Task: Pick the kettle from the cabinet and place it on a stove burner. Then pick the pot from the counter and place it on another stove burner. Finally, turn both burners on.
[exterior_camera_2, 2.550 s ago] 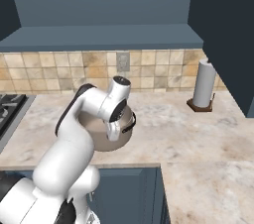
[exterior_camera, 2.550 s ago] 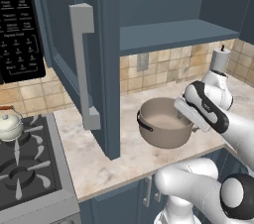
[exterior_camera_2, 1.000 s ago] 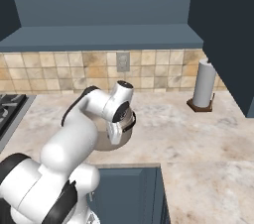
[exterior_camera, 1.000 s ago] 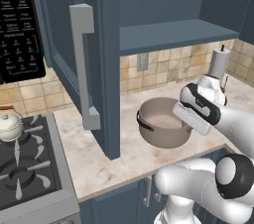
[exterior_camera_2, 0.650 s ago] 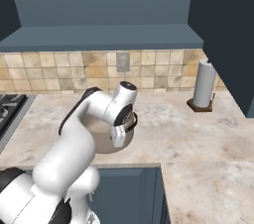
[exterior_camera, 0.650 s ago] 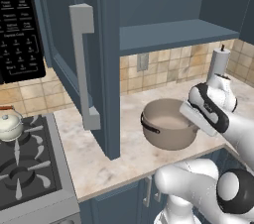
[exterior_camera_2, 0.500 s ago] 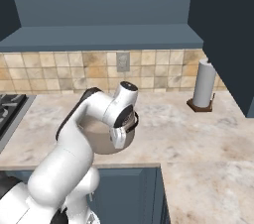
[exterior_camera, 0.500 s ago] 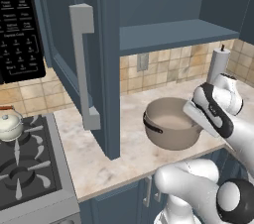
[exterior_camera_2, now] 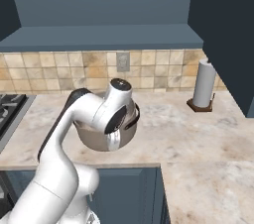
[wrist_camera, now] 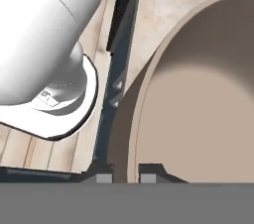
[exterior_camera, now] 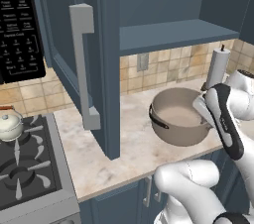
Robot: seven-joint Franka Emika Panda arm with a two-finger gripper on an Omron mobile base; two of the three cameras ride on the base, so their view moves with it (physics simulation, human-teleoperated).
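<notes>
1. Clearly, the gripper (wrist_camera: 125,176) was pinching the rim of the pot (exterior_camera: 179,121), one finger tip (wrist_camera: 101,176) outside the wall and the other inside it, the jaws partly open around the thin metal.
2. That pot appeared tilted, and in the right base view seemed lifted off the counter (exterior_camera: 129,146), with the arm's wrist right over its near edge.
3. Its pale interior faced up and toward the open cabinet (exterior_camera: 94,64), whose door with the long grey handle (exterior_camera: 83,64) stood swung out to the pot's left.
4. Over on the stove (exterior_camera: 27,168), the kettle (exterior_camera: 10,125) sat on the rear burner grate, well apart from the pot.
5. Behind the pot, a paper towel roll (exterior_camera_2: 204,85) stood upright against the tiled backsplash (exterior_camera: 163,69).
6. A black microwave (exterior_camera: 19,29) hung above the stove.
</notes>
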